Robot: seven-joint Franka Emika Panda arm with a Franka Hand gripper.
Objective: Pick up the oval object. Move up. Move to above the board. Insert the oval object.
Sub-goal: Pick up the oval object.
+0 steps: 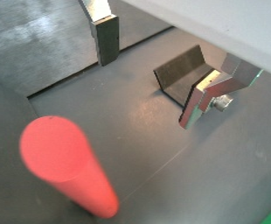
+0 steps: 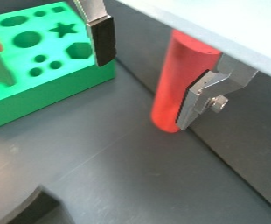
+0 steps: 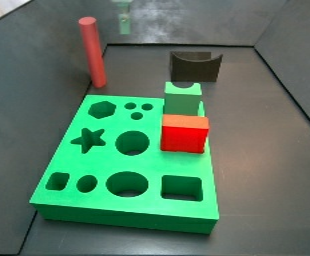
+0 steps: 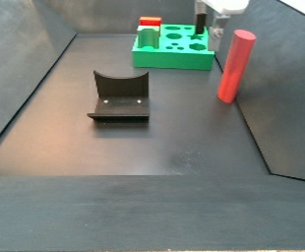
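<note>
Gripper (image 2: 149, 83): jaws wide apart, holding nothing, hanging beside the peg.
Oval object (image 4: 235, 65): salmon-red peg upright on the floor, at the board's (image 4: 176, 56) 4 o'clock, just apart.

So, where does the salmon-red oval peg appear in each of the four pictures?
Wrist view: oval object upright on the floor, near, blurred.
Wrist view: the peg beside a finger of the gripper.
Side view: far left corner.
Side view: right, by the wall.
Shared landmark: the board, beside it in three.
</note>
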